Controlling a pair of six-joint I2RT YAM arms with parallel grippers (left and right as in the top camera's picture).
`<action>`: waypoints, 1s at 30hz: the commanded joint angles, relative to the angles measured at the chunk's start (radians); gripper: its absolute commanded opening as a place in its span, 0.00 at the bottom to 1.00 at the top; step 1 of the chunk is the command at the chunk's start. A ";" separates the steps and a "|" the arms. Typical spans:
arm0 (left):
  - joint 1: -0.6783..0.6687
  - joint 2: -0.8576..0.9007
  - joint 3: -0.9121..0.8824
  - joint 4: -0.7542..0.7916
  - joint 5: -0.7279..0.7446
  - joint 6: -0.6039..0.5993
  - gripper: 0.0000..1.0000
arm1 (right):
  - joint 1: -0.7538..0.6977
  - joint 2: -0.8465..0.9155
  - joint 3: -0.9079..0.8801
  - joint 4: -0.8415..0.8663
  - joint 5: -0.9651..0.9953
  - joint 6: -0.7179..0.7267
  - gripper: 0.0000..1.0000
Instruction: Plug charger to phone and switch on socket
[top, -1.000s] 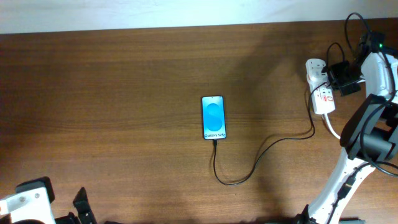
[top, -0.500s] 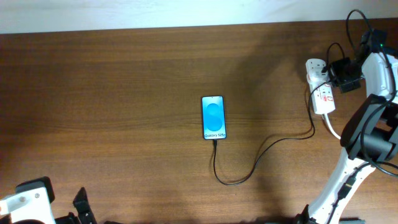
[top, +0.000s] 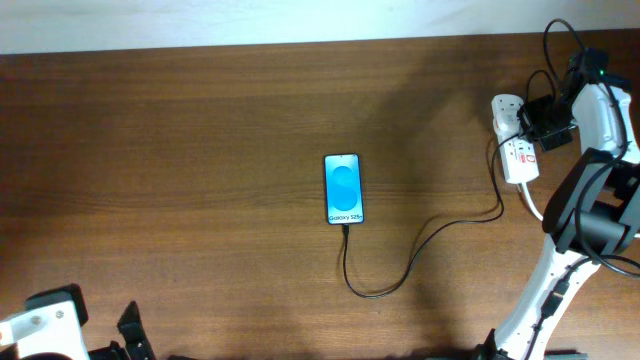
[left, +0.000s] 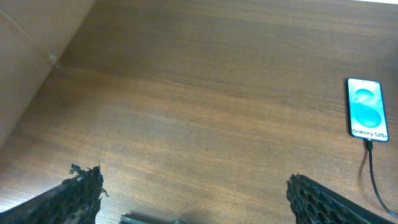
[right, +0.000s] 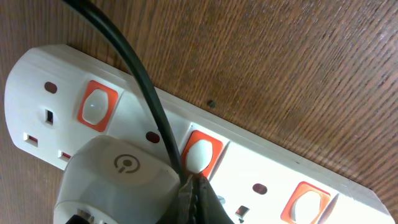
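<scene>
The phone (top: 343, 189) lies flat mid-table, its blue screen lit; the left wrist view has it at the right edge (left: 367, 118). The charger (top: 400, 272), a thin black cable, runs from the phone's bottom edge in a loop to the white adapter (right: 115, 180) on the socket (top: 517, 152) at the far right. My right gripper (right: 194, 179) is shut, its tips touching the lower edge of the middle switch (right: 200, 152), beside the adapter. My left gripper (left: 196, 199) hangs open over bare wood at the near left, far from the phone.
The socket (right: 261, 165) has two more white switches in orange frames (right: 96, 106) (right: 308, 202). Its thick white cord (top: 533, 208) trails toward the right arm's base (top: 590, 220). The table's far edge meets a pale wall (top: 300, 20). The left arm (top: 45, 322) sits in the near-left corner.
The right wrist has shifted slightly to the left over the socket. Phone, cable and left arm have not moved.
</scene>
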 joint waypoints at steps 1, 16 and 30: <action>0.006 -0.009 -0.003 0.000 -0.014 -0.006 0.99 | 0.026 0.034 0.018 0.006 -0.028 -0.008 0.04; 0.006 -0.009 -0.003 -0.001 -0.014 -0.006 0.99 | -0.020 0.029 0.174 -0.135 -0.040 -0.010 0.04; 0.006 -0.009 -0.003 -0.001 -0.014 -0.006 0.99 | -0.019 0.082 0.172 -0.142 -0.008 -0.014 0.04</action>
